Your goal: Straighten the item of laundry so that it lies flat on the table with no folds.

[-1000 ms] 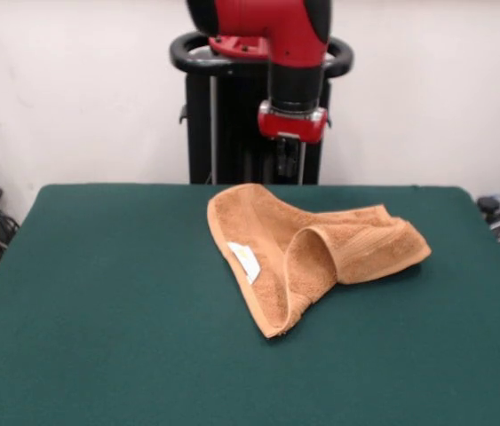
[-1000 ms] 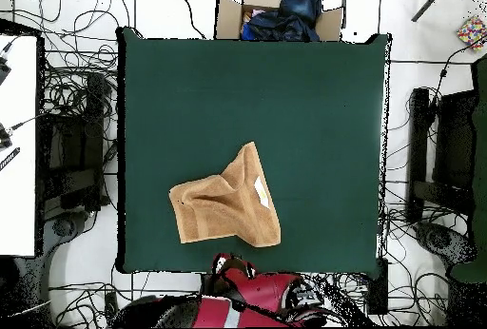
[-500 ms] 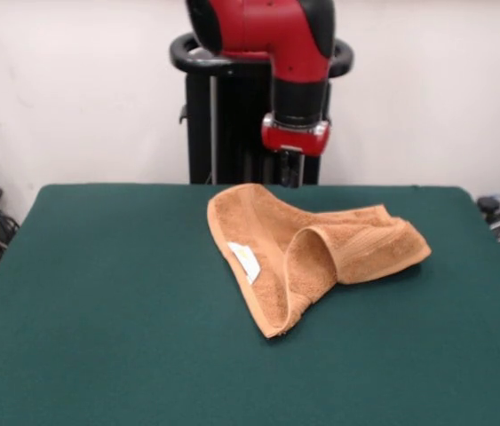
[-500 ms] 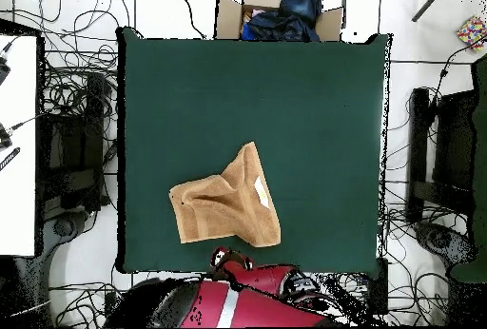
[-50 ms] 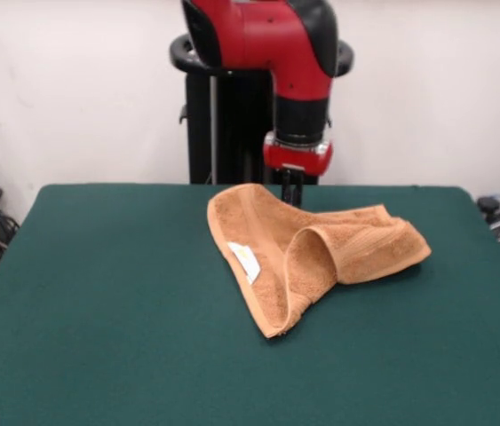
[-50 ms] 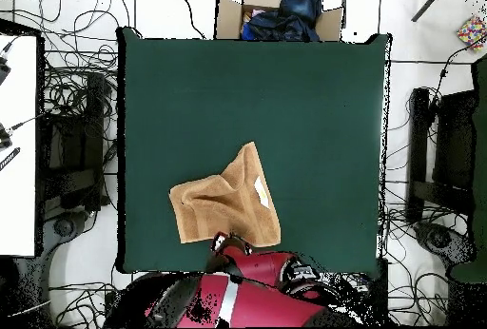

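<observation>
Surface: one table (image 5: 99, 293) with dark green cloth top, against a white backdrop in the front view.
Towel count: one orange-tan towel (image 5: 307, 248), with one small white tag (image 5: 245, 261) showing.
Towel place: front view, right of the table's centre and toward the far edge; overhead view, close to the bottom edge of the table (image 6: 314, 116).
Towel state: crumpled, not flat; one flap stands up in a rounded fold near the middle, with a banded edge running off to the right.
Towel axis: front view, long axis roughly left to right, with a narrower lobe pointing toward the near side.
Arm count: one red and black arm.
Gripper: one gripper (image 5: 291, 188), hanging just beyond the towel's far edge; contact cannot be judged.
Jaws: cannot tell how they stand.
Surroundings: overhead view, one cardboard box (image 6: 276, 16) with dark cloth beyond the table's top edge; many cables on the floor.
</observation>
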Tool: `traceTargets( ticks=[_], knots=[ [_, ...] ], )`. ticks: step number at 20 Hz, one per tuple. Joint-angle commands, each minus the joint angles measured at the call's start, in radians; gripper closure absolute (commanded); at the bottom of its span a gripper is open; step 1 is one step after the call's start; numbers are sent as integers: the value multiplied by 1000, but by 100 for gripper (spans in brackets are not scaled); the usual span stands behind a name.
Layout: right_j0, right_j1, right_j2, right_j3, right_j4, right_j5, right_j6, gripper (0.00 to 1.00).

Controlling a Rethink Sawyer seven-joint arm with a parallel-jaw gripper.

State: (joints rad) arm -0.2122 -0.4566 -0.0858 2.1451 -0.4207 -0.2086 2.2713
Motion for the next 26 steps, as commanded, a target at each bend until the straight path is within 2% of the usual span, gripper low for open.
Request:
traceTargets(
  ticks=[1, 7, 10, 13, 19, 22, 26],
  knots=[
    [52, 49, 77, -185, 111, 120, 87, 100],
    [141, 152, -26, -265, 102, 120, 41, 100],
    [184, 246, -85, -314, 115, 32, 61, 100],
    [151, 281, -63, -318, 112, 3, 86, 100],
    [108, 166, -30, -228, 87, 84, 84, 100],
    [89, 75, -23, -169, 73, 139, 72, 100],
    [53, -94, 3, -56, 73, 244, 61, 100]
  ],
)
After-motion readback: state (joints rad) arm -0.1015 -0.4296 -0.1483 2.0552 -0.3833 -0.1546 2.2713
